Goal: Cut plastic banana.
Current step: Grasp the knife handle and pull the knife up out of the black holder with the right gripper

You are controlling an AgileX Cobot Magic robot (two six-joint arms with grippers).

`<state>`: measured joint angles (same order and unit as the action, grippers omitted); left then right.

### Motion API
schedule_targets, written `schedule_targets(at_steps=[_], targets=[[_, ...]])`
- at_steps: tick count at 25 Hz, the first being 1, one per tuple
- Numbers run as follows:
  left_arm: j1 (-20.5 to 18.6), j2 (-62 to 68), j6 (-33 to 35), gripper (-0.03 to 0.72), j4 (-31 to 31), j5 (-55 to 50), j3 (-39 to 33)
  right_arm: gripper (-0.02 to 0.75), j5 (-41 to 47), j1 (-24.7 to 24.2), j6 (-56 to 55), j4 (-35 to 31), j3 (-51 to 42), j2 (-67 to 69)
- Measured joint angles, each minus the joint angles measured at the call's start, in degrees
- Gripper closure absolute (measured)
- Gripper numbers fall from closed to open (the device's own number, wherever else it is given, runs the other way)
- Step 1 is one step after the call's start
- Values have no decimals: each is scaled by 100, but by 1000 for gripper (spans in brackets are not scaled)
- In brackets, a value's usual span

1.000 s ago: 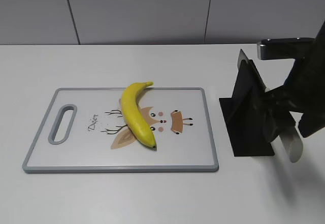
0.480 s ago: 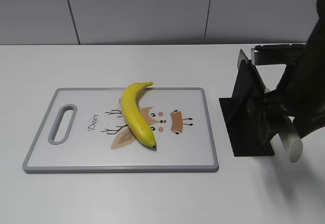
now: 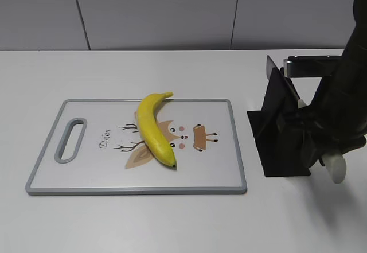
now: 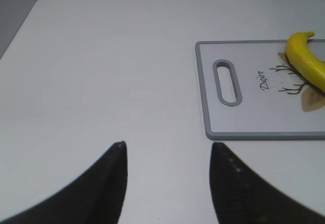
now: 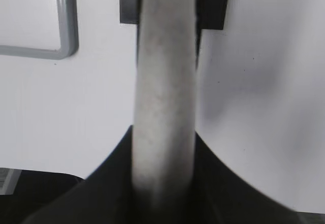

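Note:
The plastic banana, glossy yellow with a dark tip, lies slantwise on the white, grey-rimmed cutting board; it also shows in the left wrist view. My right gripper is shut on a pale grey knife handle at the black stand, right of the board. In the right wrist view the handle runs between my shut gripper. My left gripper is open and empty over bare table, left of the board. It is out of the exterior view.
The black stand's base sits on the white table just right of the board's corner. A grey panelled wall closes the back. The board has a handle slot at its left end.
My right arm has shifted a little down and to the left at the stand, and its gripper has closed on the handle. The banana and board have not moved.

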<state>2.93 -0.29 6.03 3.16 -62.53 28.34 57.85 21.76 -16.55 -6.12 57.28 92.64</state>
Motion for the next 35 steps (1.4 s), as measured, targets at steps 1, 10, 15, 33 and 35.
schedule_targets(at_steps=[1,10,15,33,35], targets=[[0,0,0,179,0,0,0,557,6,0,-27,-6,0,0],[0,0,0,179,0,0,0,557,30,0,-51,-6,0,-60],[0,0,0,179,0,0,0,557,63,0,-70,-6,-5,-341],[0,0,0,179,0,0,0,557,399,0,-86,390,155,-1267],[0,0,0,179,0,0,0,557,593,0,82,496,394,-1316]])
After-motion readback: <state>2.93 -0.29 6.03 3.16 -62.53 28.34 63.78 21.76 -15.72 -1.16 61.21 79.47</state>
